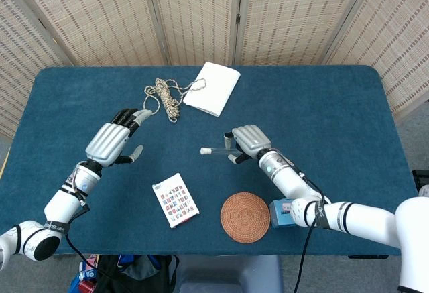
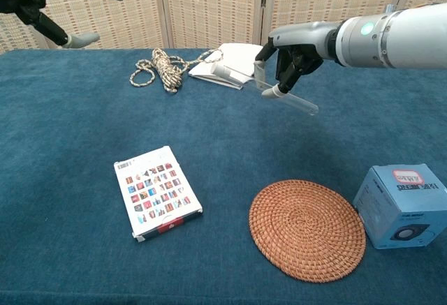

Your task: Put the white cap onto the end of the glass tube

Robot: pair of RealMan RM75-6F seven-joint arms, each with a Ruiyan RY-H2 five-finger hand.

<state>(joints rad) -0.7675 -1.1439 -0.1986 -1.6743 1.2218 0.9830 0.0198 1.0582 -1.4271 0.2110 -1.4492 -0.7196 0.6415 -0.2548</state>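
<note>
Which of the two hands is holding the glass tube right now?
The right hand holds the tube above the table; the left hand is open and holds nothing.
</note>
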